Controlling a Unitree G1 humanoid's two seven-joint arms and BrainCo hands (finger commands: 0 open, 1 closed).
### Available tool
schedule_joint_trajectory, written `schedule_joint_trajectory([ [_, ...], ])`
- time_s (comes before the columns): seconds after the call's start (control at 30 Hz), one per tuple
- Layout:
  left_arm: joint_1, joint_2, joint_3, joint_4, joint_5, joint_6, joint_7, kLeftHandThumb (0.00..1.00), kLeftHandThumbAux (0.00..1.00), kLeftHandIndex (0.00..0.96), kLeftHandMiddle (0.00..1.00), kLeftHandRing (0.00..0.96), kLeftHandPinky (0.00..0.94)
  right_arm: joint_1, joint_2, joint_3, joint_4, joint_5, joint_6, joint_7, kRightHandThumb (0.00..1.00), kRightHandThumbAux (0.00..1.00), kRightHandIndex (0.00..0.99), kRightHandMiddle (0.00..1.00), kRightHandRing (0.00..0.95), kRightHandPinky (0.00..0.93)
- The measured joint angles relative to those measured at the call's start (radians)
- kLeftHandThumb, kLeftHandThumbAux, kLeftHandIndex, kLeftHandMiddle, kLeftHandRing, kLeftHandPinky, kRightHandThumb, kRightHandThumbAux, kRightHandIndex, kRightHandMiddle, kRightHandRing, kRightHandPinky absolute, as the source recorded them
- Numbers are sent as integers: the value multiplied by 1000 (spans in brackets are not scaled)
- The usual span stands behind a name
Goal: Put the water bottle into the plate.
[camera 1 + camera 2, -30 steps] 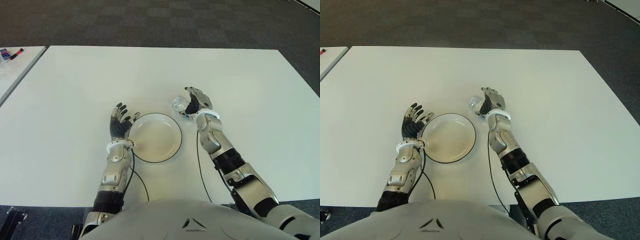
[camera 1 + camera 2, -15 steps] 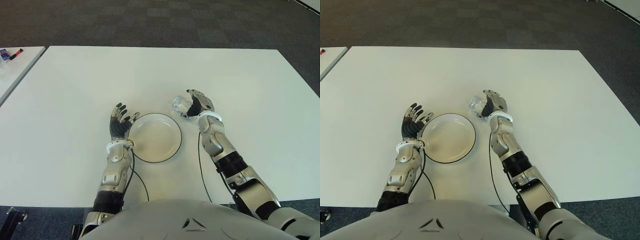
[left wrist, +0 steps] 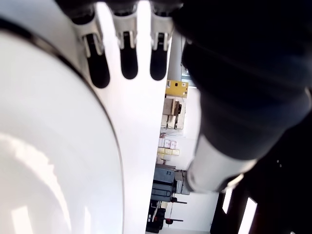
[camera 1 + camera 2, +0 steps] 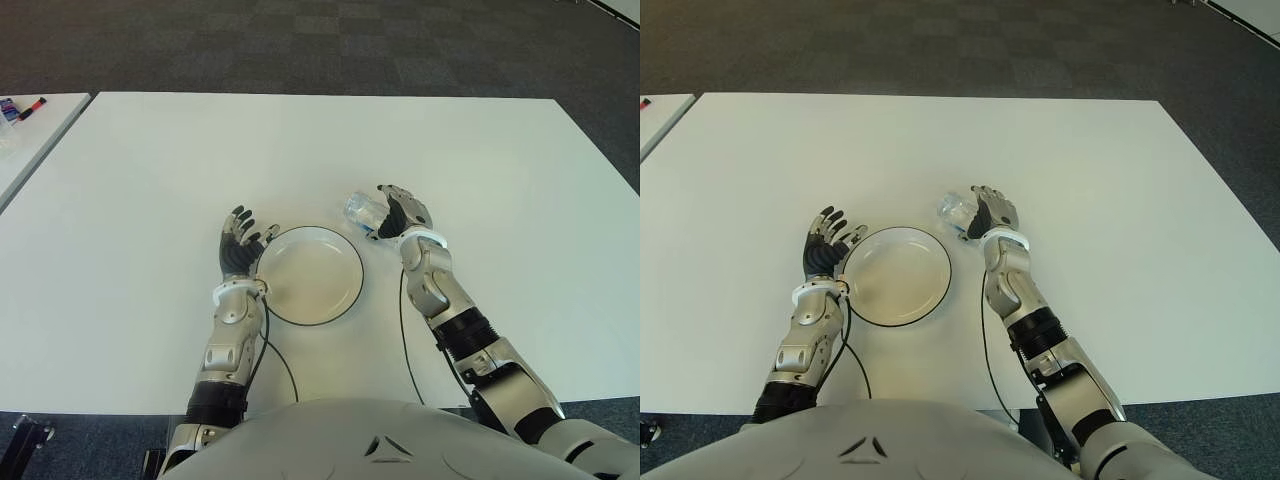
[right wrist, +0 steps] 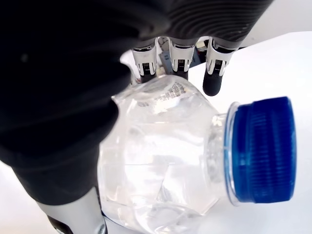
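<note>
A small clear water bottle (image 4: pixel 362 210) with a blue cap (image 5: pixel 263 148) sits on the white table just beyond the upper right rim of the white, dark-edged plate (image 4: pixel 312 280). My right hand (image 4: pixel 397 213) is at the bottle's right side, fingers (image 5: pixel 181 58) curled round its far side and the thumb on the near side, open around it. My left hand (image 4: pixel 240 246) shows beside the plate's left rim with its fingers (image 3: pixel 129 63) spread and holding nothing.
The white table (image 4: pixel 150 170) stretches wide on all sides of the plate. A thin black cable (image 4: pixel 283 365) runs along each forearm. A second table at the far left holds small items (image 4: pixel 22 107). Dark carpet lies beyond.
My right hand has shifted slightly nearer and to the right, and its fingers have stayed open round the bottle. The bottle has stayed in place. The left hand and plate are unmoved.
</note>
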Motion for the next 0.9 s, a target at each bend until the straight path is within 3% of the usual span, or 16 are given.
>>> schedule_joint_trajectory([
  [0.9, 0, 0, -1, -10, 0, 12, 0, 82, 900, 147, 175, 162, 194, 35, 1, -24, -38, 25, 0, 7, 927, 880, 0, 0, 0, 17],
])
